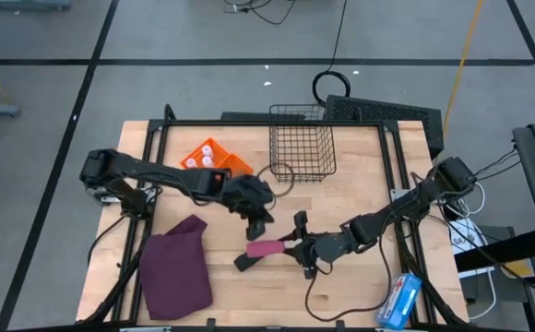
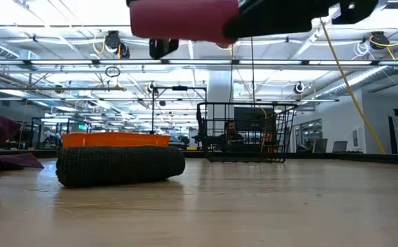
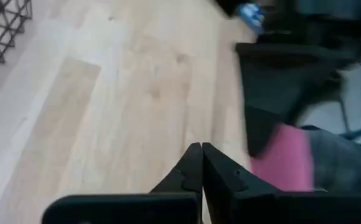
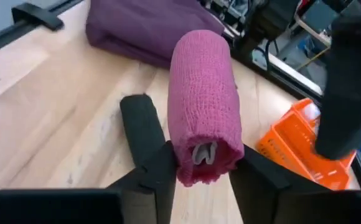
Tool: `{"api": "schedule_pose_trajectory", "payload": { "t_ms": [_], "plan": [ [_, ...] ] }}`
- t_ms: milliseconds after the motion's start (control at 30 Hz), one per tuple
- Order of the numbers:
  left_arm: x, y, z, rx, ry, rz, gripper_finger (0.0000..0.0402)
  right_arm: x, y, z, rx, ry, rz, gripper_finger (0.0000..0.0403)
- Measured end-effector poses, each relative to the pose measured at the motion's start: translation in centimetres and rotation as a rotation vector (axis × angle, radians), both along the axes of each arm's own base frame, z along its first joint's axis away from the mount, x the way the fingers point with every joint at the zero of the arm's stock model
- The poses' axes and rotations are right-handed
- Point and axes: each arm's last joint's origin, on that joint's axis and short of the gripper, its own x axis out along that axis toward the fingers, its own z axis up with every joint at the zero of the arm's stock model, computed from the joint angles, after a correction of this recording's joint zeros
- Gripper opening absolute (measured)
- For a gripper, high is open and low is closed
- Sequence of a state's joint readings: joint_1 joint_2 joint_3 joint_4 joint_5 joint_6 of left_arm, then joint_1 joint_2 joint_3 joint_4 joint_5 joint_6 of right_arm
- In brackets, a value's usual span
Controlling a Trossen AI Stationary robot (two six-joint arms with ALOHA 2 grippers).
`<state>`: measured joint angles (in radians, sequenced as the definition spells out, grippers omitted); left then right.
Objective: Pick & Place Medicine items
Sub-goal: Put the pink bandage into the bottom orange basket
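The right hand (image 4: 200,171) grips a pink bandage roll (image 4: 202,106) between its two fingers, lifted clear of the worktop (image 1: 360,184) near its middle. A black roll (image 1: 246,262) lies on the wood just beside the pink one. The left hand (image 3: 201,163) hangs close by, its fingers pressed together with nothing between them. Behind it, toward the back left, the orange tray (image 1: 235,164) carries small white medicine bottles (image 1: 208,162). A wire basket (image 1: 302,140) stands at the back, a maroon cloth (image 1: 175,263) front left, a blue-and-white packet (image 1: 401,299) front right.
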<state>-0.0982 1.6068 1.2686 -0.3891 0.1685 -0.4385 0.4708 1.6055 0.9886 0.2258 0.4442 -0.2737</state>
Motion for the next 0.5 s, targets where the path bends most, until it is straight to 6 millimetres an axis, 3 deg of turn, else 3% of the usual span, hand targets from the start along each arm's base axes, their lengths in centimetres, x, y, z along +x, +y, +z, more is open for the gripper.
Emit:
{"api": "schedule_pose_trajectory", "payload": {
  "t_ms": [100, 300, 500],
  "plan": [
    [-0.5, 0.2, 0.5, -0.03, 0.0, -0.062, 0.0003, -0.3, -0.6, 0.8, 0.019, 0.002, 0.02, 0.0129],
    [-0.9, 0.1, 1.0, -0.034, -0.017, -0.129, 0.0031, -0.3, -1.1, 0.8, 0.076, 0.027, 0.135, 0.0031],
    [-1.0, -0.5, 1.2, -0.112, -0.035, -0.284, 0.0048, -0.2, -2.2, 0.1, 0.079, 0.055, 0.116, 0.0031]
  ]
}}
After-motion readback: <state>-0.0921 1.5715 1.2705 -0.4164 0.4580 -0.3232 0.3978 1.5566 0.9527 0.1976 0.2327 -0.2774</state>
